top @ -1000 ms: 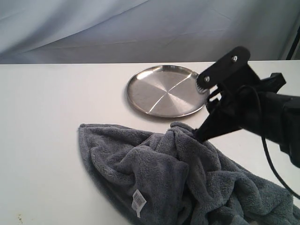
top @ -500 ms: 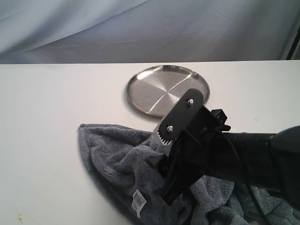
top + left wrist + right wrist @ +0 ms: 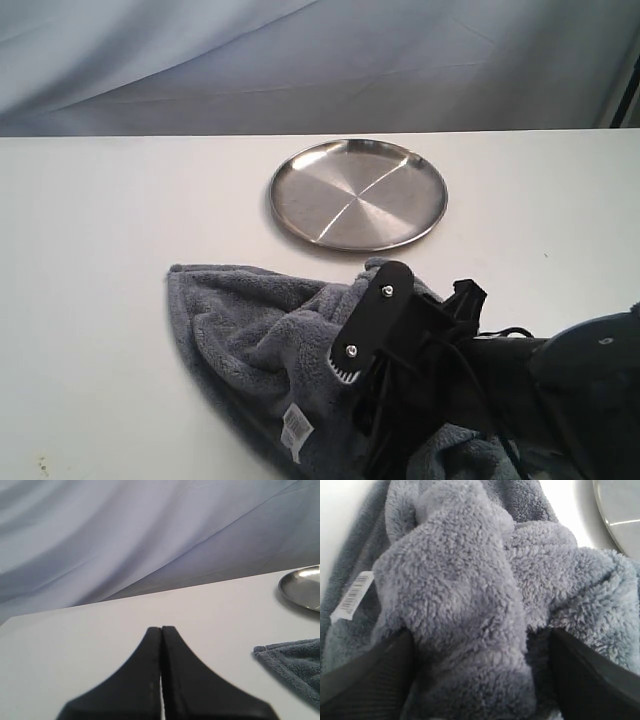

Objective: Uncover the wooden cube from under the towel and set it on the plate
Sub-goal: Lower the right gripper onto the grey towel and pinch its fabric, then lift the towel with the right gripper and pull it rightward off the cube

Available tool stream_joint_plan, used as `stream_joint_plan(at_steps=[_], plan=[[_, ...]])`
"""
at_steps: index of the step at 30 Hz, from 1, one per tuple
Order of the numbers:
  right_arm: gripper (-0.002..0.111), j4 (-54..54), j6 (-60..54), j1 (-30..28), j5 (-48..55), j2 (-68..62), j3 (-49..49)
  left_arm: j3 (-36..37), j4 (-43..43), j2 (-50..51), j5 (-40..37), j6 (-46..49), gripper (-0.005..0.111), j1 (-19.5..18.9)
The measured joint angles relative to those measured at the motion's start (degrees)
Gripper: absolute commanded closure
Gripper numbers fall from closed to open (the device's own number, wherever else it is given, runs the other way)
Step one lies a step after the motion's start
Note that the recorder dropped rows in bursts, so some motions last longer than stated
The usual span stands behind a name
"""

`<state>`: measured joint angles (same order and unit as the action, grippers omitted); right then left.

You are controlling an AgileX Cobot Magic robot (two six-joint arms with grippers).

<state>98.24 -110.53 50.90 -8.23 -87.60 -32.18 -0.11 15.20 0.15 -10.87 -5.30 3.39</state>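
The blue-grey towel (image 3: 260,330) lies bunched on the white table, in front of the empty steel plate (image 3: 357,193). The wooden cube is hidden. My right gripper (image 3: 477,680) is open low over the towel (image 3: 460,580), one finger (image 3: 365,680) on each side of a thick raised fold. In the exterior view its black arm (image 3: 420,350) covers the towel's right part. My left gripper (image 3: 161,628) is shut with nothing in it, above bare table, a towel corner (image 3: 295,665) and the plate's edge (image 3: 302,585) off to one side. It does not show in the exterior view.
The towel's white label (image 3: 295,432) lies near the table's front edge, also seen at the label (image 3: 352,596) in the right wrist view. A pale cloth backdrop (image 3: 300,60) hangs behind the table.
My right arm has swung from beside the plate back toward the front of the table and come down over the towel's right part. The towel and plate have stayed put.
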Motion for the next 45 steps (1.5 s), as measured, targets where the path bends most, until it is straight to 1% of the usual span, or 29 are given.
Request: stream_joint_plan(at_steps=[4,7,9,14,16,19,20,22,24,30,40,45], plan=[[0.083,-1.1,-0.5,0.0,-2.2,-0.6,-0.4,0.0,0.0,0.0,0.0,0.0,0.107,0.0],[0.101,-1.3,-0.5,0.0,-2.2,-0.6,-0.4,0.0,0.0,0.0,0.0,0.0,0.107,0.0],[0.108,-1.4,-0.5,0.0,-2.2,0.1,-0.4,0.0,0.0,0.0,0.0,0.0,0.107,0.0],[0.108,-1.1,-0.3,0.0,-0.9,4.3,0.3,0.0,0.0,0.0,0.0,0.0,0.107,0.0],[0.108,-0.9,-0.1,0.0,-1.1,9.2,0.4,0.0,0.0,0.0,0.0,0.0,0.107,0.0],[0.108,-0.9,0.2,0.0,-3.1,19.6,-3.0,0.0,0.0,0.0,0.0,0.0,0.107,0.0],[0.108,-1.1,0.3,0.0,-4.2,21.1,-3.8,0.0,0.0,0.0,0.0,0.0,0.107,0.0],[0.108,-2.7,0.4,0.0,-8.0,25.3,-6.7,0.0,0.0,0.0,0.0,0.0,0.107,0.0],[0.108,-5.1,0.4,0.0,-14.2,29.1,-9.7,0.0,0.0,0.0,0.0,0.0,0.107,0.0],[0.108,-9.4,-0.3,0.0,-26.4,34.2,-11.4,0.0,0.0,0.0,0.0,0.0,0.107,0.0],[0.108,-9.9,-2.6,0.0,-49.7,35.7,-11.4,0.0,0.0,0.0,0.0,0.0,0.107,0.0],[0.108,-9.5,-4.4,0.0,-59.1,35.7,-11.5,0.0,0.0,0.0,0.0,0.0,0.107,0.0]])
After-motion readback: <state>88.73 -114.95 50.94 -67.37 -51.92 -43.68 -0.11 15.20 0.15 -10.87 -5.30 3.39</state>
